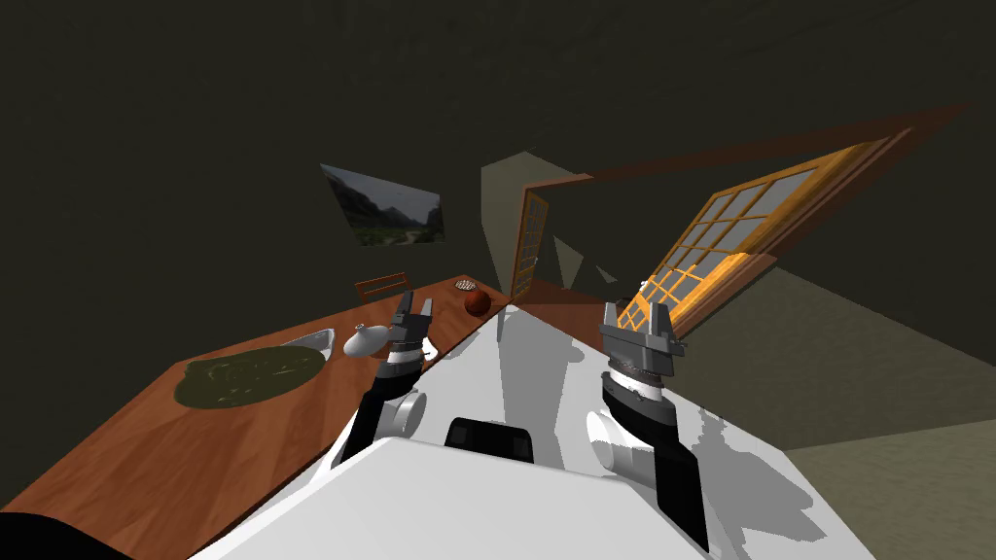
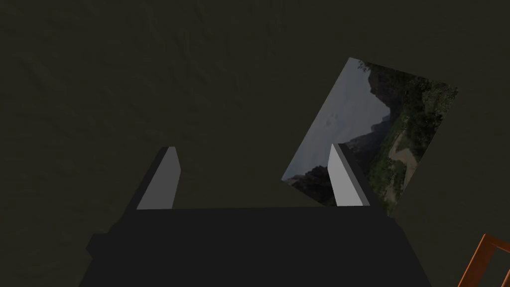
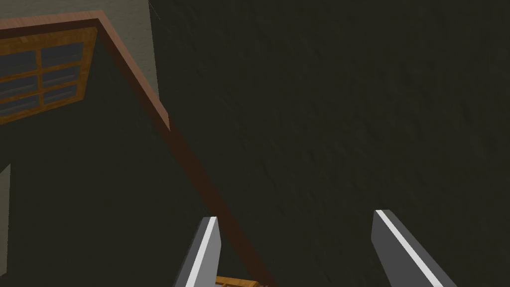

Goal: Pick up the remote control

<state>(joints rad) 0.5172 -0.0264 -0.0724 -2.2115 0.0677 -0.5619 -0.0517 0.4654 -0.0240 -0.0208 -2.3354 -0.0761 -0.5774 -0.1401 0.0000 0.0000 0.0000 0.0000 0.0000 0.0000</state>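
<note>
A brown wooden table [image 1: 195,437] runs along my left side. On it lie a dark green mat [image 1: 248,374], a flat pale grey thing [image 1: 309,340] at the mat's far edge, and a white teapot-like vessel [image 1: 365,340]. I cannot tell which of these, if any, is the remote control. My left gripper [image 1: 416,303] is raised over the table's near edge, just right of the white vessel, and points upward; its fingers stand open [image 2: 254,147] with nothing between them. To the right of the table, my right gripper [image 1: 636,311] is also held up, open and empty [image 3: 296,214].
A red-brown ball [image 1: 477,302] and a small round dish [image 1: 465,285] sit at the table's far end. A wooden chair back [image 1: 381,285] stands behind the table. A landscape picture [image 1: 384,206] hangs on the dark wall. A wood-framed glass door is at the right.
</note>
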